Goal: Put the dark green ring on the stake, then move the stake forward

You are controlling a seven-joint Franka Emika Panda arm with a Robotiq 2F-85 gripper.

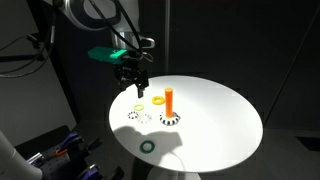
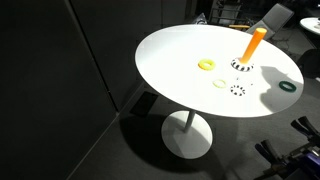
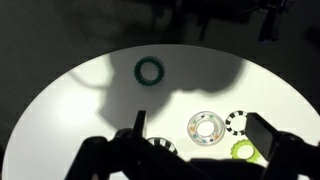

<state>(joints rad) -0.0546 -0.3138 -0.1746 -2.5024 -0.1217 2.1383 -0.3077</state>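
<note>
My pincer [image 1: 134, 78] hangs open and empty above the 11 o'clock rim of the round white table [image 1: 220, 110] in an exterior view. In the wrist view its fingers [image 3: 272, 140] stand wide apart with nothing held between them. The dark green ring [image 1: 148, 146] lies flat near the table's 7 o'clock edge, well apart from me. In the wrist view it shows at about 11 o'clock ahead of my fingers, alone on bare tabletop, so I judge nothing will crowd the grasp. The stake [image 1: 169, 102] stands upright nearer the middle, at about 1 o'clock from that ring. Its orange peg is bare, so the first step is not yet done. Between me and my ring lie the yellow ring [image 1: 140, 103], a speckled ring [image 1: 133, 116] and a pale ring [image 3: 204, 128]. I judge that is why I hang raised: to pass over them without a nudge. The wide opening suits a flat ring, one finger into its open centre and one outside.
</note>
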